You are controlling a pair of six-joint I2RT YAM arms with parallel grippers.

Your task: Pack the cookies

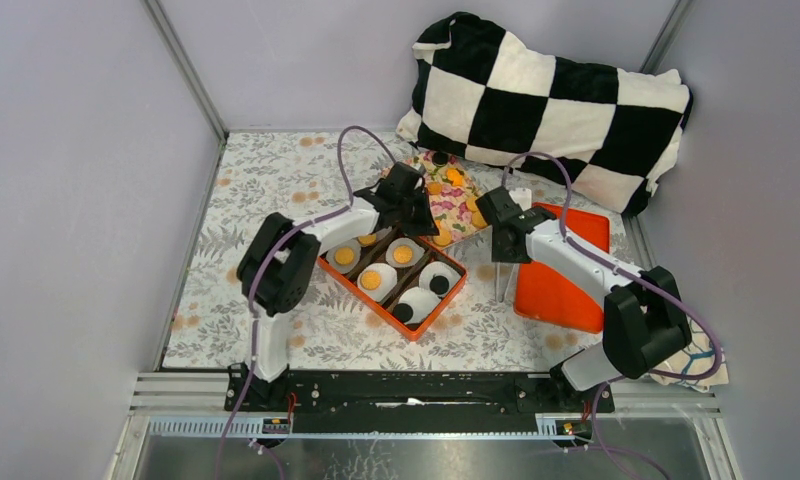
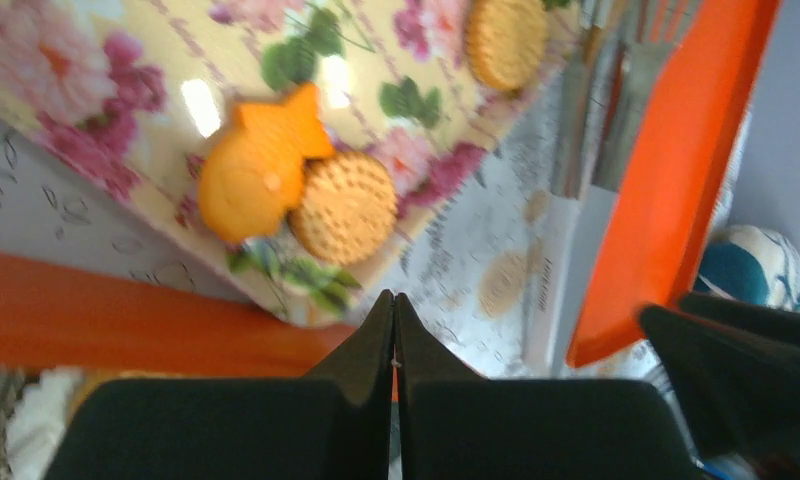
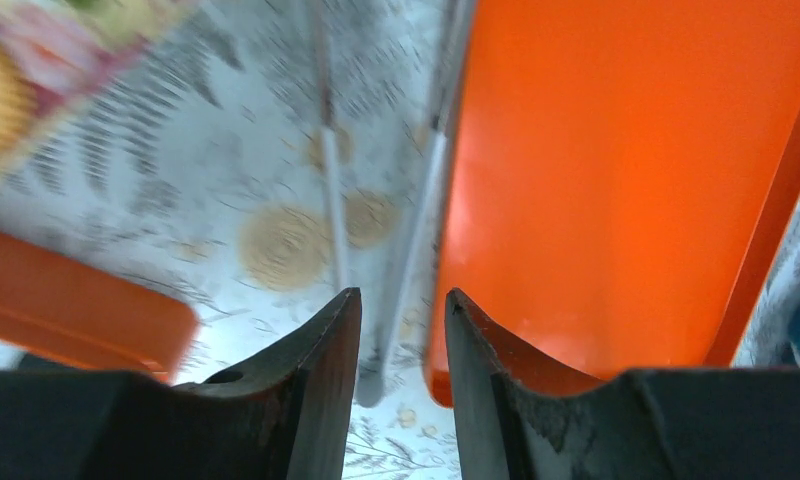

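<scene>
Table (image 1: 276, 190) (leaf-patterned cloth) carries orange box (image 1: 441, 310), floral tray (image 1: 448, 203), orange lid (image 1: 556, 290), pillow (image 1: 546, 100).

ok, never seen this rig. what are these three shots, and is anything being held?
Two robot arms are bolted at the table's near edge, each ending in two-finger jaws. The wide shot is from a fixed camera above and behind: left arm on the left, right arm on the right. The other two come from a camera on each wrist, looking past its own jaws. On the floral cloth are an orange box of paper cups with cookies in them, a flowered tray with more, an orange lid, metal tongs and a checkered pillow. Left jaws are shut on nothing; right jaws stand apart over one end of the tongs. Nothing looks held.
</scene>
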